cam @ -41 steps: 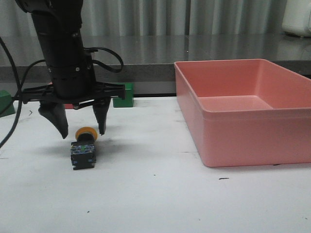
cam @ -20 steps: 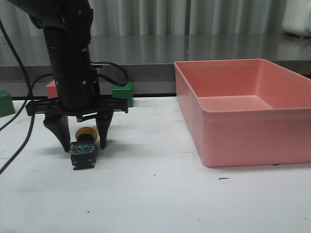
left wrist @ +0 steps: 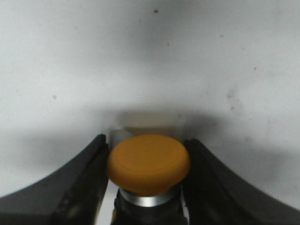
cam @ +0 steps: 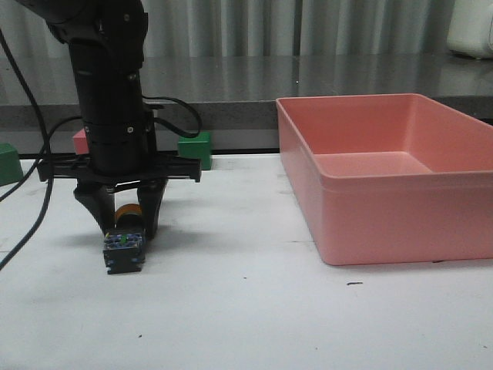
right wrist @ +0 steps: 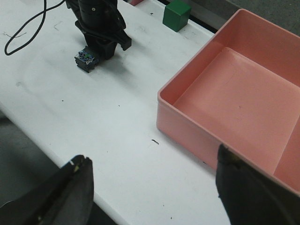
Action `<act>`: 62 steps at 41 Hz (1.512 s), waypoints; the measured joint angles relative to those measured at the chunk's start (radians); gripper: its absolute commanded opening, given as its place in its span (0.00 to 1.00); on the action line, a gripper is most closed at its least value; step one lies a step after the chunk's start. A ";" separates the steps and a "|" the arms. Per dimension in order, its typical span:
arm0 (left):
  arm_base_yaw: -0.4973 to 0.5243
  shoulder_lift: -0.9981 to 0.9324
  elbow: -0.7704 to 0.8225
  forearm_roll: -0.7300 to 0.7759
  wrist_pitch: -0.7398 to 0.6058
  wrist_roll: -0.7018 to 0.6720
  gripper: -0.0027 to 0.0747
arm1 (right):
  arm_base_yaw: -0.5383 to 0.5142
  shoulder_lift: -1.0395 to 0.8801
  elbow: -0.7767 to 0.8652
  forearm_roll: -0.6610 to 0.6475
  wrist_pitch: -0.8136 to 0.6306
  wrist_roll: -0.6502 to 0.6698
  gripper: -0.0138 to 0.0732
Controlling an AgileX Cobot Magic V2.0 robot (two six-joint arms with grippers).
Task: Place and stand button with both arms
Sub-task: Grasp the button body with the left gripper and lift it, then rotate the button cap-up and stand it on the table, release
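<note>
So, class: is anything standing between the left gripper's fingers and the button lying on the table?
Nothing visible does. The left gripper has its fingers on either side of the button, right against its yellow cap, with no other object in the gap. The green cube sits well behind.

Low front view across the table (cam: 254, 308); close left-wrist view downward; high right-wrist overview, same table.

Black cylindrical left arm (cam: 112, 92), looping black cables (cam: 173, 104), pointed black fingers (cam: 98, 210).
</note>
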 measured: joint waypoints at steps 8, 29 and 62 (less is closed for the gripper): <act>0.012 -0.074 0.000 -0.011 0.042 0.106 0.40 | 0.000 0.000 0.000 0.000 0.000 0.000 0.81; 0.116 -0.581 0.431 -0.014 -0.524 0.330 0.40 | 0.000 0.000 0.000 0.000 0.002 -0.003 0.81; 0.244 -0.580 1.174 0.065 -2.021 0.369 0.40 | 0.000 0.000 0.000 0.000 0.002 -0.003 0.81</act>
